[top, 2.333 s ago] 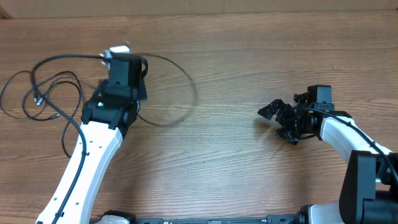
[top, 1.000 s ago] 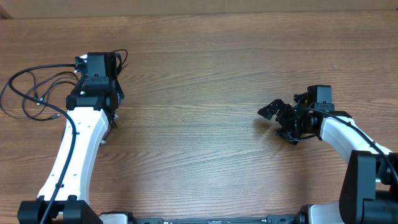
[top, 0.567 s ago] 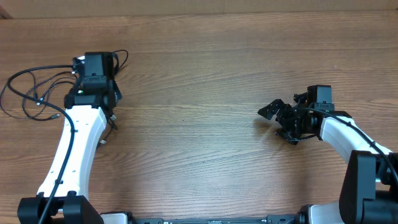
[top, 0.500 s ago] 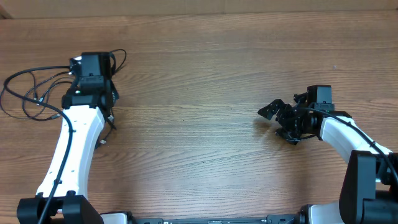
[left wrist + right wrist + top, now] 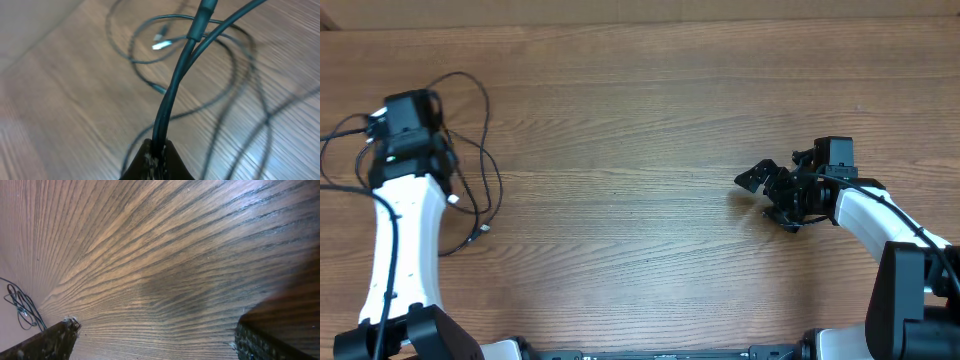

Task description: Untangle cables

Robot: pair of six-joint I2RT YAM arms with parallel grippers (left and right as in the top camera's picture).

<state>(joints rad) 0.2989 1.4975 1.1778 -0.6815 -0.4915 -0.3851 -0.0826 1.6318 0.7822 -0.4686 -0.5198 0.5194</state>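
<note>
the left fingers (image 5: 137, 169) are pinched shut on two strands of the cables (image 5: 170, 100), whose loose loops trail over the desk (image 5: 60, 100) just beyond the tips. the right fingers (image 5: 50, 342) stand wide apart, well away from the cables.

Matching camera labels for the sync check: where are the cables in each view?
Overhead: the cables lie in loose loops at the far left of the wooden table.
Left wrist: the cables run up the centre from the left gripper, which is shut on them; blurred loops lie behind.
Right wrist: the cables are a tiny bunch at the lower left edge.
Shared landmark: the table's wood grain, in all three.
</note>
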